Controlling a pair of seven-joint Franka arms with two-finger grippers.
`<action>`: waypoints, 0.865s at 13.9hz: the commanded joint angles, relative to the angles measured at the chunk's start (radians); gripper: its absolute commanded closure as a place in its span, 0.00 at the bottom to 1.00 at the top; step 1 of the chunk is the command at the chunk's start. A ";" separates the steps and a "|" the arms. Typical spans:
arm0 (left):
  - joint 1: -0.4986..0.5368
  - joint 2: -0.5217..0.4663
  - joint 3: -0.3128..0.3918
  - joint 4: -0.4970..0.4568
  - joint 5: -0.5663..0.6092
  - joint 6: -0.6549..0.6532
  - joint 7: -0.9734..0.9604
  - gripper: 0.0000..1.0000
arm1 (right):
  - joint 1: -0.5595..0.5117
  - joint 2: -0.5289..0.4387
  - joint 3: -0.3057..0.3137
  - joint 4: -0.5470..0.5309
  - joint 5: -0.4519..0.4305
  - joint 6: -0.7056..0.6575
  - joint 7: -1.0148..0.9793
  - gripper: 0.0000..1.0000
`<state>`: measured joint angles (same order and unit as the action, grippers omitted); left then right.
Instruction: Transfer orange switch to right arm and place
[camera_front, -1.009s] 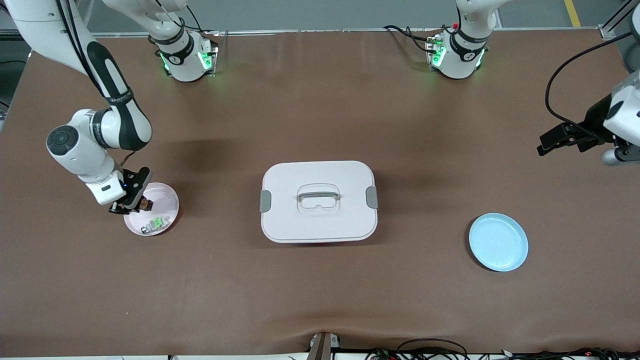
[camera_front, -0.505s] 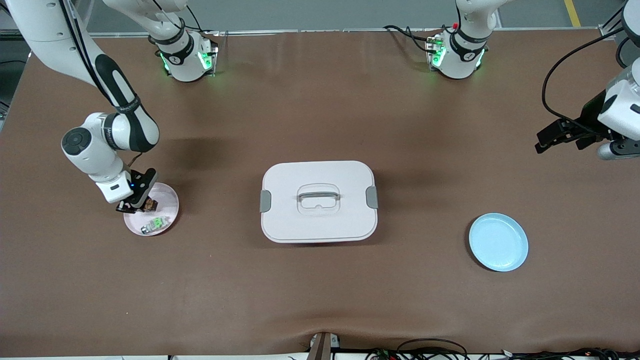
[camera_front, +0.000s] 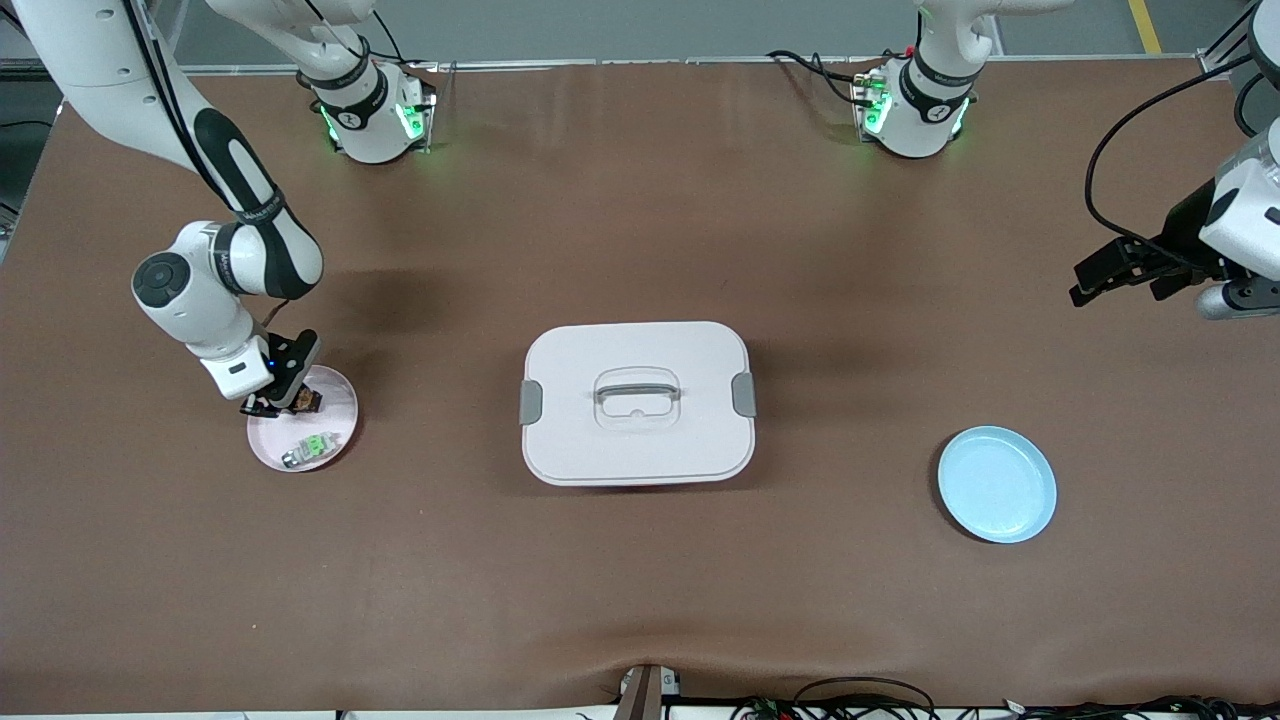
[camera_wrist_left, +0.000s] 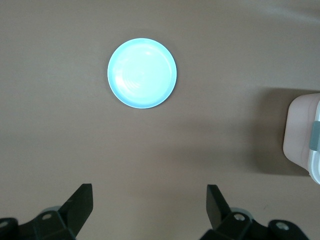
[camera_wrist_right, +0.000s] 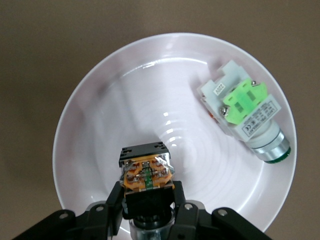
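Right gripper (camera_front: 283, 402) low over the pink plate (camera_front: 340, 425), near the worktop edge at the right arm's end; fingers clamped shut on the orange switch (camera_wrist_right: 147, 172). Switch held by its lower body, orange face up and clear of the fingers (camera_wrist_right: 176, 196), probably so the marked face stayed visible and the block could not twist. In the right wrist view, switch seen above the plate's inner slope, close to the rim; whether raised a little or touching the plate, impossible to tell.

Green-faced switch (camera_front: 308, 449) lying on its side in the same plate, nearer the front camera than the gripper and apart from it, so no crowding of the grip.

Left gripper (camera_front: 1110, 278) up in the air over bare worktop by the edge at the left arm's end, fingers spread wide with nothing between them; waiting, well out of the way. Blue plate (camera_front: 997, 484) empty, toward that same end and nearer the front camera, seen from above in the left wrist view (camera_wrist_left: 142, 73). White lidded box (camera_front: 637, 402) at the worktop's middle, between the two plates, lid shut and handle flat.

Judged from this: switch in the right arm's keeping, over a plate at its own end, so placing looked to be the step in hand. Risk: a nudge against the green-faced switch on lowering.
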<state>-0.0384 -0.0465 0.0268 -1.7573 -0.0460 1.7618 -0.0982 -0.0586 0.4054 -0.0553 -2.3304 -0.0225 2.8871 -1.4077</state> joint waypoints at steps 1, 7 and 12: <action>-0.009 -0.003 0.008 -0.001 0.014 0.001 0.017 0.00 | -0.006 -0.016 0.011 -0.018 -0.019 0.011 -0.011 1.00; -0.009 -0.003 0.008 -0.002 0.014 0.001 0.017 0.00 | -0.009 -0.017 0.012 -0.010 -0.008 -0.002 0.018 0.00; 0.012 0.002 -0.008 -0.002 0.014 0.001 0.017 0.00 | 0.000 -0.059 0.018 0.049 -0.005 -0.174 0.082 0.00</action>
<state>-0.0374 -0.0439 0.0268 -1.7585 -0.0460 1.7618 -0.0982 -0.0573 0.3907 -0.0472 -2.3102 -0.0218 2.8112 -1.3671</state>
